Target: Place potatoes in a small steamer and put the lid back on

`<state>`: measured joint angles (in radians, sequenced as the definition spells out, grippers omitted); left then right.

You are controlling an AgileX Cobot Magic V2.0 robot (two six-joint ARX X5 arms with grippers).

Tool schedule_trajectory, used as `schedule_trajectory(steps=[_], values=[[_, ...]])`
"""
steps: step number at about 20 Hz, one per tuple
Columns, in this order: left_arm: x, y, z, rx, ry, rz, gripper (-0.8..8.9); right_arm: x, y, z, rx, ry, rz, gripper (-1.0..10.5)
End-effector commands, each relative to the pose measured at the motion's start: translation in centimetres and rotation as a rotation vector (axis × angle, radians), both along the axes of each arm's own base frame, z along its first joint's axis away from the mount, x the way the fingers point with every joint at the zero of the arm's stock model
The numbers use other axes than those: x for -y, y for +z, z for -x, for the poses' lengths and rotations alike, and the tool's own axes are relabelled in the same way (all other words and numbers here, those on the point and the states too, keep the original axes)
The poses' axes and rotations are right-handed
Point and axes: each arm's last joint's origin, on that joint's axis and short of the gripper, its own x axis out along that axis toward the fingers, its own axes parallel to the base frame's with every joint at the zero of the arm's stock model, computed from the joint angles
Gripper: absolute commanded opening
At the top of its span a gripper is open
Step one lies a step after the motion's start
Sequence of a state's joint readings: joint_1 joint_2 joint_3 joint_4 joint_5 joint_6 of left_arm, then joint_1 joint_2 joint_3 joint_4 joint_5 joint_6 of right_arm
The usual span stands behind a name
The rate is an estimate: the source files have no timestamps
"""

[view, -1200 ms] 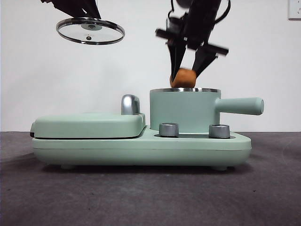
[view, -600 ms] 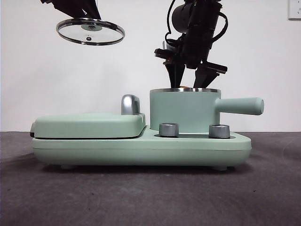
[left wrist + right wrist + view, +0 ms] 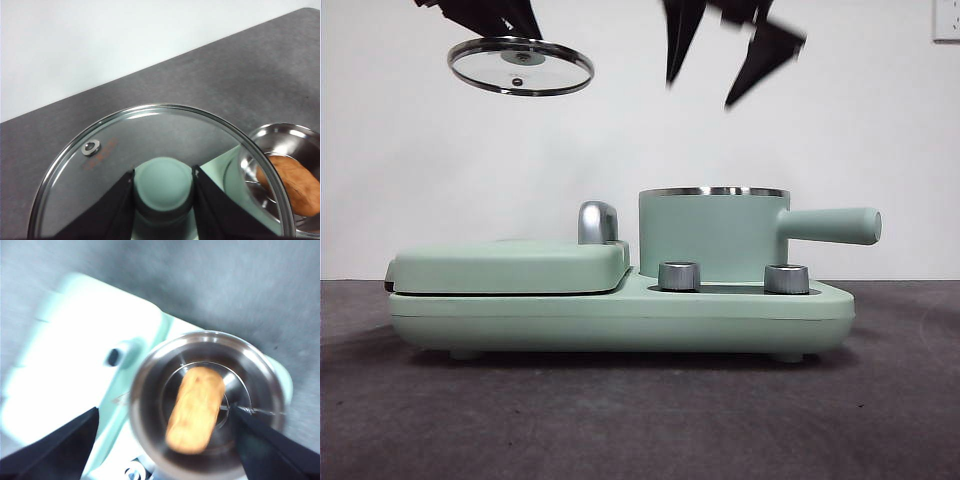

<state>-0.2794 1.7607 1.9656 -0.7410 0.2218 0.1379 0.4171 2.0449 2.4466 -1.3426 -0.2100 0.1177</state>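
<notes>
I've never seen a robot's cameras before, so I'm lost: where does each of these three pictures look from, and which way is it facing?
Front view: low, at table height, looking level at the pot; both grippers hang above.
Left wrist view: on the left arm, looking down past the left gripper, shut on the lid.
Right wrist view: on the right arm, looking down between the open right gripper into the pot.
Both wrist views share the potato lying inside the pot.

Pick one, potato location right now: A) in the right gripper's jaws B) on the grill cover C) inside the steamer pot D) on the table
C: the right wrist view shows the potato lying on the bottom of the steamer pot, with the right gripper open above it and holding nothing.
</notes>
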Motion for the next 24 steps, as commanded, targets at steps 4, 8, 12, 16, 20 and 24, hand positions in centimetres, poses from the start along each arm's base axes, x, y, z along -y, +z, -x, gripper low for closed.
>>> schedule_trajectory(steps=[4, 8, 12, 16, 20, 24], values=[[2.3, 0.7, 0.4, 0.037, -0.063, 0.018, 0.17, 3.1, 4.0, 8.0, 0.023, 0.057, 0.026, 4.1], [5.1, 0.6, 1.3, 0.039, -0.139, 0.020, 0.17, 6.0, 3.9, 14.5, 0.013, 0.061, 0.036, 4.1], [8.6, -0.7, 1.7, 0.016, -0.225, 0.009, 0.17, 8.3, 1.9, 20.4, 0.055, 0.081, 0.019, 4.1], [12.4, -2.9, 1.3, 0.012, -0.304, -0.002, 0.17, 10.4, -0.5, 25.1, 0.194, 0.038, -0.094, 4.1], [15.2, -5.3, 0.5, 0.015, -0.356, -0.016, 0.17, 12.3, -3.0, 28.5, 0.266, -0.028, -0.147, 4.1], [17.0, -7.4, -0.4, 0.014, -0.378, -0.019, 0.17, 13.4, -4.7, 30.6, 0.304, -0.079, -0.155, 4.1]])
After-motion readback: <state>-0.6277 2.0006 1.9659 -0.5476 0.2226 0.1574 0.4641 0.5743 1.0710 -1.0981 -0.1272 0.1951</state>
